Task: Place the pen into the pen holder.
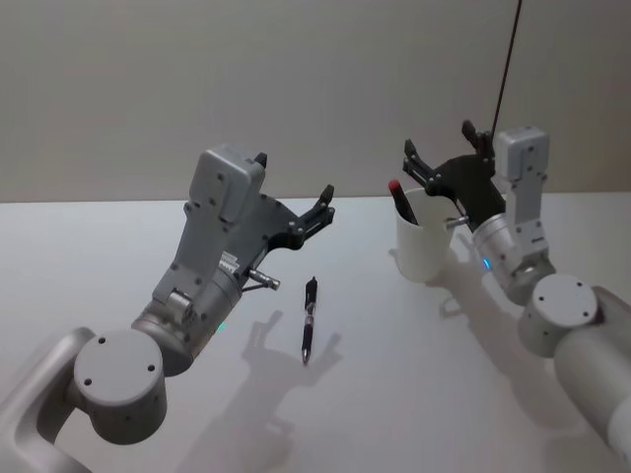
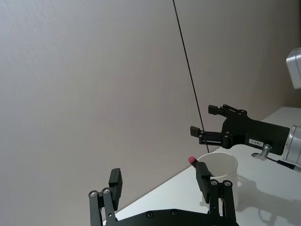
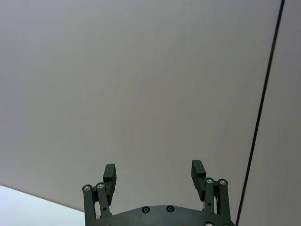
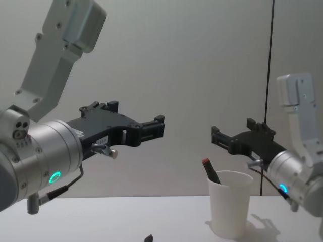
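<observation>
You see only the upper part of the slim black pen w/ a red tip [image 1: 398, 197]; the rest is hidden inside the plain white paper cup [image 1: 424, 248], which stands upright on the white table [image 1: 118, 256], right of centre. The pen leans on the cup's left rim, red end up; chest view shows the same [image 4: 211, 172], cup [image 4: 229, 207].

A second black stick pen [image 1: 309, 317] lies flat on the table, well apart from the cup, approx. below the left gripper; its tip colours are too small to tell. In chest view it's cut off at the bottom edge [image 4: 149, 237].

Left gripper [image 1: 293, 182] hangs above the table, fingers spread, holding nothing. Right gripper [image 1: 439, 140] hovers just above and behind the cup, also spread and empty; the left wrist view shows it [image 2: 202, 120] over the cup [image 2: 223, 175], not touching rim or pen [image 2: 197, 165].

A thin dark line [image 1: 508, 59] runs up the wall; whether cable or seam, you can't tell.
</observation>
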Motion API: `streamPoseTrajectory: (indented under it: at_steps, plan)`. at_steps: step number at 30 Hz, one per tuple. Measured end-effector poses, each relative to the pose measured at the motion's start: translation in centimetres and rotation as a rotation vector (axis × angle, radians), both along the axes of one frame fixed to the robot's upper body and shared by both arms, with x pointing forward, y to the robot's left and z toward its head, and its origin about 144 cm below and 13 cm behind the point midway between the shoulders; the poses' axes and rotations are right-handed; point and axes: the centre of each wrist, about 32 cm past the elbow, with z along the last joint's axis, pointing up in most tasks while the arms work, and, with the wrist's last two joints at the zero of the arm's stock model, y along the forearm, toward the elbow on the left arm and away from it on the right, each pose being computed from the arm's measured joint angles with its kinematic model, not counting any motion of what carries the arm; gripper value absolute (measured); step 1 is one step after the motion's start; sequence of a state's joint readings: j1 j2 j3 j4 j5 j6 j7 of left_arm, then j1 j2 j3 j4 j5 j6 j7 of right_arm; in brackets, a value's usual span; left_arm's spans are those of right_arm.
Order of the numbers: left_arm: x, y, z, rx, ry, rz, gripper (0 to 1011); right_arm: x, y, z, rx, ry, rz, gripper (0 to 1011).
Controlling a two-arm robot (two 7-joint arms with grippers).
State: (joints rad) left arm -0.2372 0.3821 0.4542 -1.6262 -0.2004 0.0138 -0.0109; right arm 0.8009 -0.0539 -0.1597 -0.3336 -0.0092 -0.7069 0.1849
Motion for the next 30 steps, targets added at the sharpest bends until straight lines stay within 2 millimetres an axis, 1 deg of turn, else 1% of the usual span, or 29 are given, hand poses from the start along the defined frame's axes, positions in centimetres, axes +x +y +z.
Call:
streamPoseTrajectory:
  at_steps: [5, 6, 12, 16, 18, 26, 30]
  plan:
    - [0.0, 0.0, 0.0, 0.0, 0.0, 0.0, 1002, -1.2, -1.3, 1.1, -0.006, 0.037, 0.002, 1002]
    - [0.0, 0.0, 0.0, 0.0, 0.0, 0.0, 1002, -1.2, -1.3, 1.1, -0.006, 0.037, 0.002, 1002]
    - [0.0, 0.0, 0.0, 0.0, 0.0, 0.0, 1002, -2.9, -2.8, 2.4, -0.018, 0.076, -0.008, 1002]
    - [0.0, 0.0, 0.0, 0.0, 0.0, 0.0, 1003, -3.7, -3.5, 2.9, -0.026, 0.093, -0.017, 1001]
    - [0.0, 0.0, 0.0, 0.0, 0.0, 0.0, 1003, -4.4, -4.2, 3.3, -0.034, 0.109, -0.027, 1001]
    - [0.0, 0.0, 0.0, 0.0, 0.0, 0.0, 1002, -5.9, -5.7, 4.2, -0.047, 0.151, -0.05, 1002]
    - [0.0, 0.0, 0.0, 0.0, 0.0, 0.0, 1003, -6.8, -6.8, 4.7, -0.051, 0.181, -0.066, 1002]
